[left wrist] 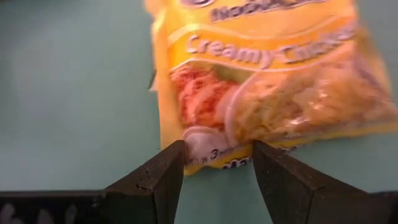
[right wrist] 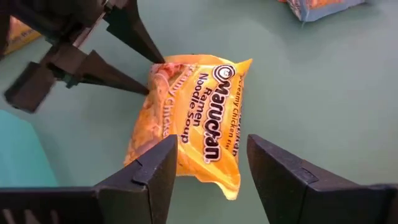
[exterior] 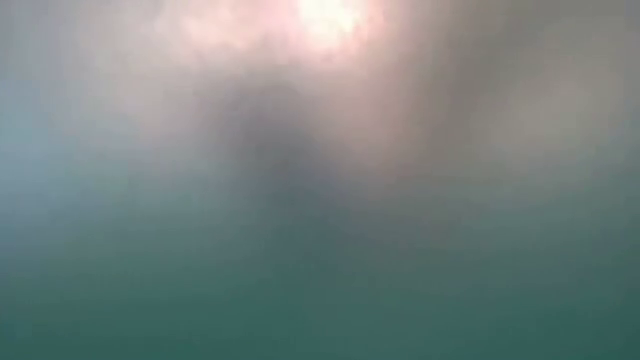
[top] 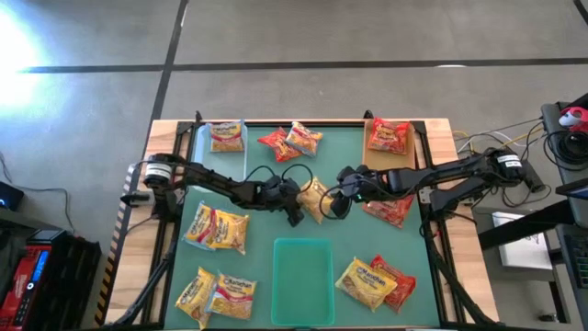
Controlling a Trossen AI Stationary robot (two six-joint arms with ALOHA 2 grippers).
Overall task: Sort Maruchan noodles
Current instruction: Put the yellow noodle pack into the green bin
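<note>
A yellow Maruchan noodle packet point(top: 315, 199) lies flat on the green mat at the table's middle, between my two grippers. My left gripper point(left wrist: 217, 155) comes at it from the table's left, slanting down. It is open, with its fingertips point(right wrist: 151, 92) at the packet's left edge, near one corner. My right gripper point(right wrist: 208, 149) hangs open above the packet's right part, slanting down from the right. Other packets lie scattered over the mat. The low view shows only blur. My left gripper's fingertips point(left wrist: 176, 152) stand either side of a stretch of the packet's edge point(left wrist: 217, 160) by its corner. Whether they touch it, I cannot tell. My right gripper's fingers point(right wrist: 163, 155) are well above the packet point(right wrist: 199, 137), not touching it.
A clear tray point(top: 204, 147) at the far left holds one packet, and a tan tray point(top: 415, 147) at the far right holds a red one. A green tray point(top: 303, 268) sits near the front. Packets lie at the left point(top: 219, 228), front left point(top: 216, 294), front right point(top: 367, 283) and far middle point(top: 292, 141).
</note>
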